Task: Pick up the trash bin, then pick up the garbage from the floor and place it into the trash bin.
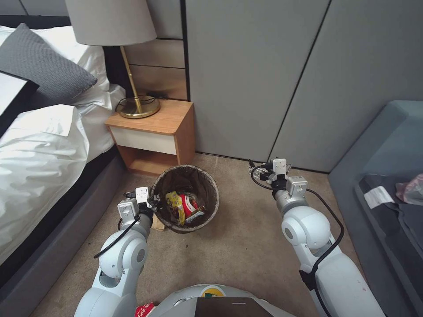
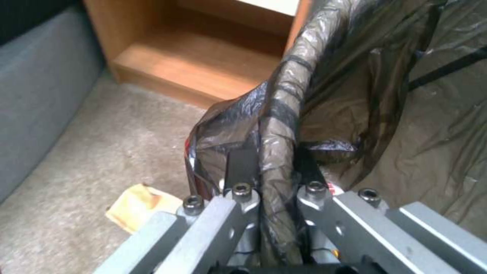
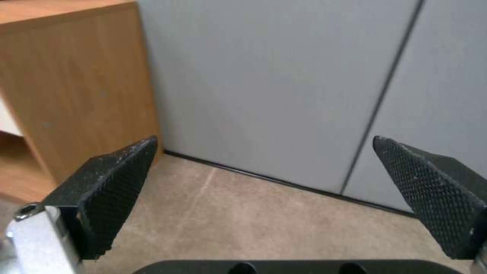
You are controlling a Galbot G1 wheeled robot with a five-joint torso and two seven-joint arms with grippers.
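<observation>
My left gripper (image 2: 269, 167) pinches the trash bin's (image 1: 187, 198) bagged rim; the bin stands upright, mouth up. My right gripper (image 3: 264, 179) gapes empty.

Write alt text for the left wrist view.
The left gripper is shut on the bag-covered rim of the trash bin, one finger on each side. A piece of yellowish paper lies on the carpet beside it, the wooden nightstand behind.

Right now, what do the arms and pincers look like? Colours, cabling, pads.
Both arms are glossy white with rounded joint shells and grey disc caps. A black cable loops outside each forearm to a silver wrist block with a small white box on it. The left pincer has grey metal links with hex bolts and thin black fingers. The right pincer has black, cross-hatched wedge pads.
</observation>
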